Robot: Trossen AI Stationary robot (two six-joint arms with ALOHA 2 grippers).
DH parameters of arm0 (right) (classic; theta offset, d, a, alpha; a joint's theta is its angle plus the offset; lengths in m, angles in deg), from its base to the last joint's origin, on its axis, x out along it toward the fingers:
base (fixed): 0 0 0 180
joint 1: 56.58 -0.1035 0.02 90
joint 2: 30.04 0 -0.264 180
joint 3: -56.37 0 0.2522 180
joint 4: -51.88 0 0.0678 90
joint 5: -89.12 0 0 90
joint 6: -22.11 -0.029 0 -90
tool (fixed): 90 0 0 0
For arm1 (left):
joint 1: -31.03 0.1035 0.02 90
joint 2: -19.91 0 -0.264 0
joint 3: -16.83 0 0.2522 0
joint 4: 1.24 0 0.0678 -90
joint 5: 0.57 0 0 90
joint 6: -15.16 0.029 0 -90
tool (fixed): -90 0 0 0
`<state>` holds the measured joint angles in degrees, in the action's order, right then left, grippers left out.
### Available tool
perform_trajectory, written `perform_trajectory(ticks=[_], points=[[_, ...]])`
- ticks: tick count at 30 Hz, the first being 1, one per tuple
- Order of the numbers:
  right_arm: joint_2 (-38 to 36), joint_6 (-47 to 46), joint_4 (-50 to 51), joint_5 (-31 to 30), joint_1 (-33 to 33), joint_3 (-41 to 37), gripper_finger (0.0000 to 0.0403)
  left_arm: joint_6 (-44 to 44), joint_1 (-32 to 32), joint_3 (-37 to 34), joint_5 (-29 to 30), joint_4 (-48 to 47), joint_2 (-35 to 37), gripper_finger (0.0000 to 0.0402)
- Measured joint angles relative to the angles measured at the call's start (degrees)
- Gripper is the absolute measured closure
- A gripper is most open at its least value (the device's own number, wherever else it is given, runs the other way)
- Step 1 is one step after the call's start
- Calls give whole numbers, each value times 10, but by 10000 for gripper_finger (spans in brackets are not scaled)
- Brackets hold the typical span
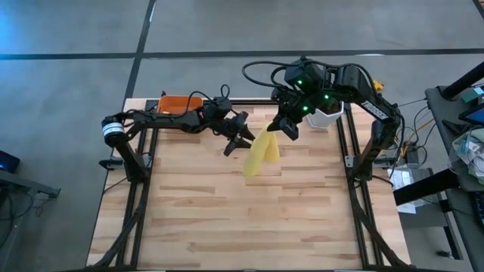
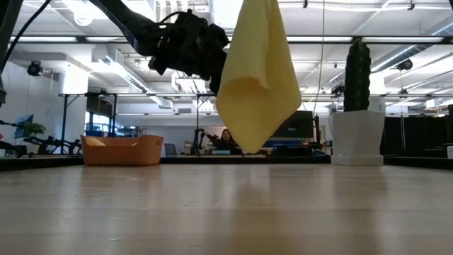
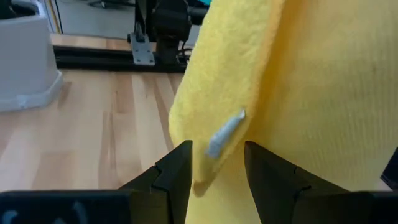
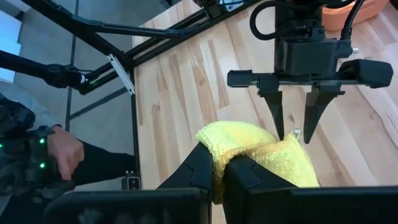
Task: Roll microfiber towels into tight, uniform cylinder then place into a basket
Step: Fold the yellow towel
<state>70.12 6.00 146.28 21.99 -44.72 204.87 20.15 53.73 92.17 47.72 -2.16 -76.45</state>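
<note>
the yellow microfiber towel [image 1: 261,153] hangs in the air above the wooden table [image 1: 227,227], clear of its surface, so this looks like the lift-and-hand-over step before any rolling, with the red-orange basket [image 1: 179,103] waiting at the far left edge. the right gripper [image 1: 288,127], reaching in from the far right, is clenched on the towel's top edge. the left gripper [image 1: 243,138], stretched level toward it, has its jaws parted astride a hanging corner with a white tag [image 3: 224,132], and next likely needs to pinch there.

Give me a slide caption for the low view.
Yellow towel hangs above the table, basket and cactus pot behind.
</note>
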Motion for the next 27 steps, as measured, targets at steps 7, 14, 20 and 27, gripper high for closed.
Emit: perform_trajectory(ticks=[7, 14, 20, 27], points=[[0, -6, 0, 0, 0, 0, 394, 2, 1, 1, 1, 1, 0, 271], [0, -8, 0, 0, 0, 0, 394, 17, 0, -10, 17, -1, 0, 271], [0, -9, 0, 0, 0, 0, 394, 18, 0, -21, 17, 2, -1, 271], [0, -9, -1, 0, 0, 0, 394, 13, -2, -21, 17, 30, -1, 271]])
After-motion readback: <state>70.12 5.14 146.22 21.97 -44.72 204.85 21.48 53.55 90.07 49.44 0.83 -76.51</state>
